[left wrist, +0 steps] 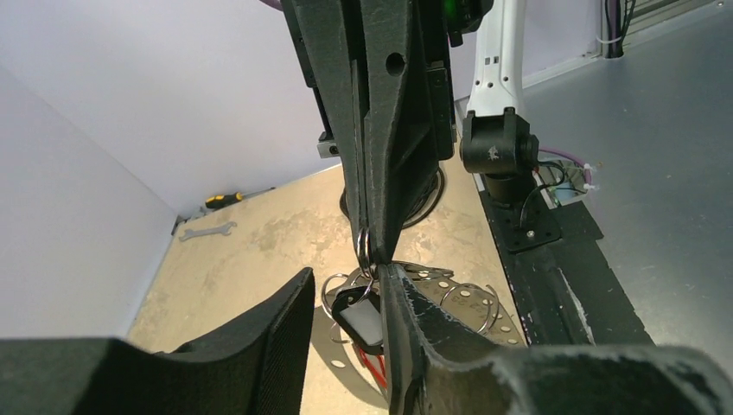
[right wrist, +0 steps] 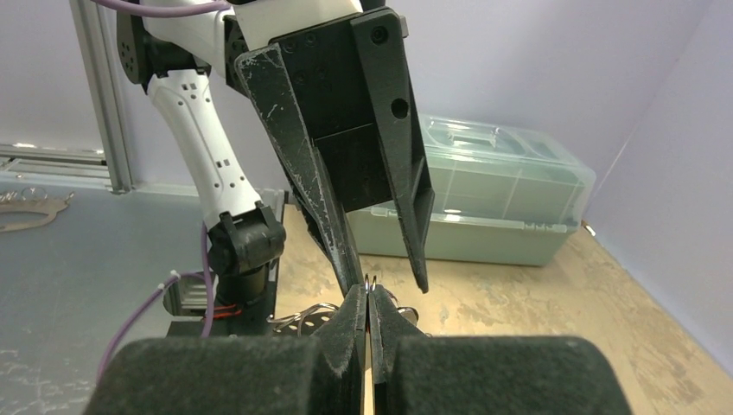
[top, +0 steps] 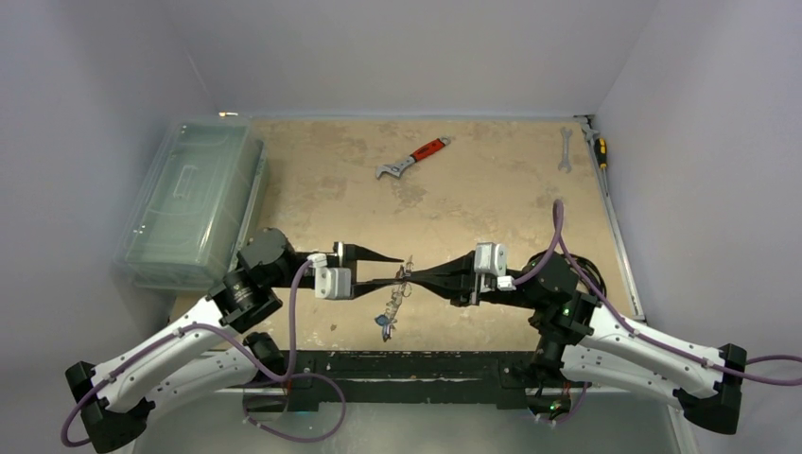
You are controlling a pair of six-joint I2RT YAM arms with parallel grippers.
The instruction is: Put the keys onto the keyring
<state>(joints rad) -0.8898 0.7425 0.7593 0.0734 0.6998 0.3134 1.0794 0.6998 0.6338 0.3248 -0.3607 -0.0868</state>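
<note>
My right gripper (top: 414, 277) is shut on a thin silver split ring (left wrist: 365, 246) and holds it above the table; the ring shows edge-on at its tips in the right wrist view (right wrist: 369, 282). A bunch hangs below the ring: a black-tagged key (left wrist: 363, 316), a red tag (left wrist: 373, 367) and a flat perforated silvery keyring (left wrist: 462, 298). The bunch (top: 390, 312) dangles between the arms. My left gripper (top: 403, 270) is open. One of its fingertips (left wrist: 391, 277) sits right against the ring, and the other fingertip (left wrist: 298, 285) stands clear to the side.
A red-handled wrench (top: 413, 158) lies at the table's far middle. A plain spanner (top: 565, 149) and a screwdriver (top: 599, 147) lie at the far right. A clear plastic box (top: 194, 199) stands along the left edge. A black rail runs along the near edge.
</note>
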